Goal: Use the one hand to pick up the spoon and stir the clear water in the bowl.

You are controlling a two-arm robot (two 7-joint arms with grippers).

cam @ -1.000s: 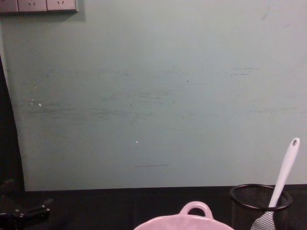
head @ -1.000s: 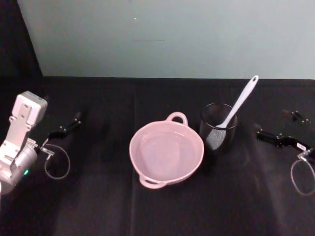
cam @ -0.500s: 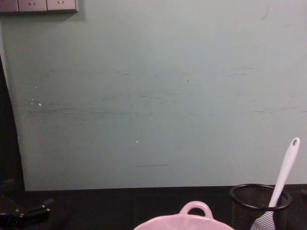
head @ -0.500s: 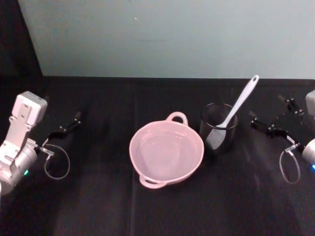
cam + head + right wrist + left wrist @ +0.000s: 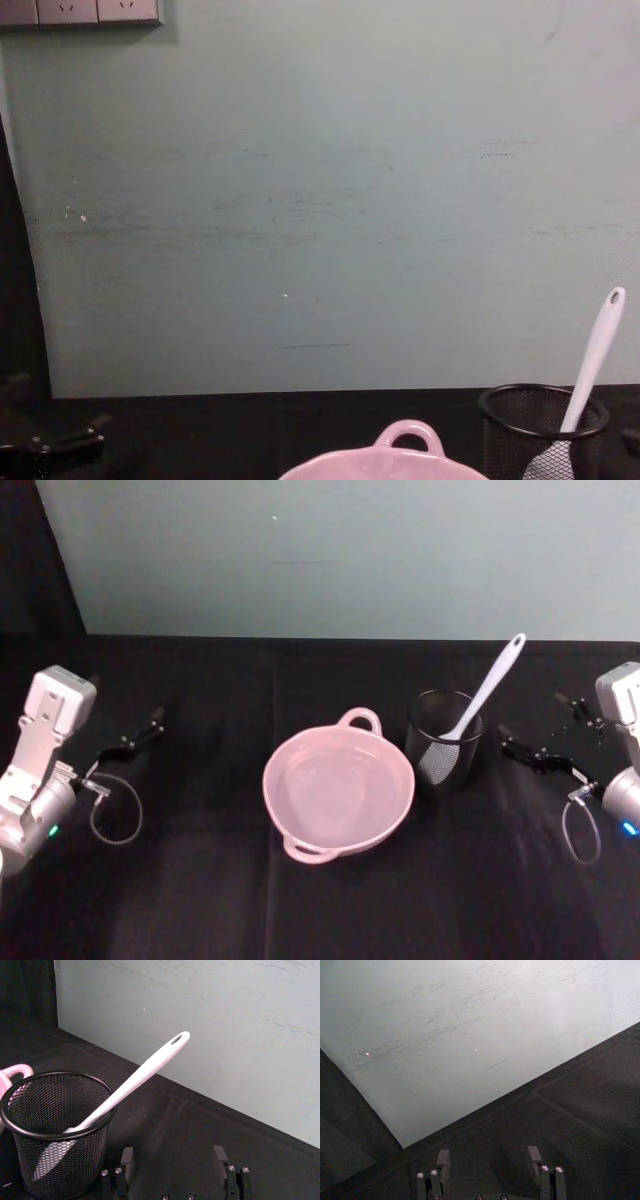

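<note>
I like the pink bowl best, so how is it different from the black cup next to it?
The bowl is pale pink, wide, shallow and solid, with loop handles on its rim. The cup is black wire mesh, narrower and taller, and holds the white spoon leaning out. Both are round, open-topped, and sit on the black table.

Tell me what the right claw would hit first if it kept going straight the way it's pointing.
Probably the black mesh cup. The right claw, open, points toward the cup's right side, where the spoon stands. Depth is unclear, so it might slip just behind the cup.
</note>
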